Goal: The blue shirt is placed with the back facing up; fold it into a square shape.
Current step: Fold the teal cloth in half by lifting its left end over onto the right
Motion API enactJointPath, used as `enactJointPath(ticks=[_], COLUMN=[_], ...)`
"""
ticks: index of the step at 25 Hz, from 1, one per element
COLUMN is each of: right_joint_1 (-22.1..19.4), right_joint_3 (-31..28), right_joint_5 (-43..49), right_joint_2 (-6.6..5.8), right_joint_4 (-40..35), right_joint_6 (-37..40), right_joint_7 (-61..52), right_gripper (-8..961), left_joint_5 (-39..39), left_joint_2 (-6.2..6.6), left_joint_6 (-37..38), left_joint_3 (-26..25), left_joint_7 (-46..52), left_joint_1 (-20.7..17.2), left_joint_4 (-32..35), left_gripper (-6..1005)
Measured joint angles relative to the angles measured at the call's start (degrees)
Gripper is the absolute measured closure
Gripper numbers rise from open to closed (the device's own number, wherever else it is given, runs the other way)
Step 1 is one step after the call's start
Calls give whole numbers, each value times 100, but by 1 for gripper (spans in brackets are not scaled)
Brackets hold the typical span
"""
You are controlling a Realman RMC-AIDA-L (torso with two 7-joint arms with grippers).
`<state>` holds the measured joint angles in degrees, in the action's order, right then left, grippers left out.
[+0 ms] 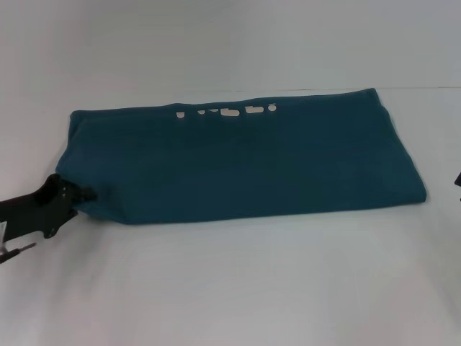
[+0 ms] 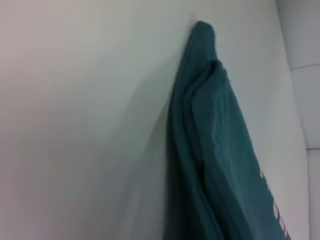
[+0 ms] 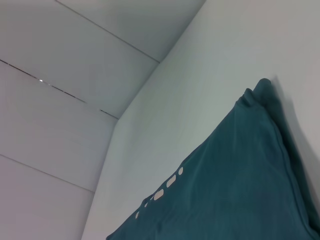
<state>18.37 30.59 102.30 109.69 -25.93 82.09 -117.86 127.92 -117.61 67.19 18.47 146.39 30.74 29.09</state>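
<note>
Blue shirt (image 1: 245, 162) lies across the middle of the white bench (image 1: 238, 288) as a long band, already doubled over lengthwise, with bits of its white lettering peeking out along the far edge. It looks soft, light and limp — thin cotton that will sag and slide over itself rather than keep a crease, so a fold would want both corners of an end carried together. The left wrist view shows its stacked layers bunched at one corner, a natural place to pinch through all plies. The left pincer (image 1: 85, 193) sits at the band's near-left corner, touching the cloth; it is nearly closed, pinching the corner. The right pincer shows only as a dark sliver at the right border — its state is not visible. Open bench surrounds the shirt, widest on the near side, with the far edge against a wall.
</note>
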Motion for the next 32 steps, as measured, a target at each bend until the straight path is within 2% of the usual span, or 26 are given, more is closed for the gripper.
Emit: enactJointPath(ticks=[1,9,14,21,32], right_joint_1=[0,39,97,132,148], right_joint_3=[-2,-10,-7,-2,38], right_joint_5=[0,13,30,35,37], right_joint_2=[0,-9,26,31,26], right_joint_4=[0,0,0,9,9], right_joint_6=[-2,-4,-100,-185,-203], right_joint_7=[0,-60,-98,-167,-200], right_gripper=[272,270,271,271,271], left_joint_5=[-6,-25,18,7,-422], left_joint_2=[1,8,97,131,160], left_joint_6=[51,219,75,-76,1201], left_joint_3=[-4,-19,-209,-302,-264], left_joint_7=[-108,-460,-645,-855,-902], left_joint_1=[-21,-519,-709,-664,-126], left_joint_4=[75,864,1125,1138,1287], left_gripper=[996,997,996,996,996])
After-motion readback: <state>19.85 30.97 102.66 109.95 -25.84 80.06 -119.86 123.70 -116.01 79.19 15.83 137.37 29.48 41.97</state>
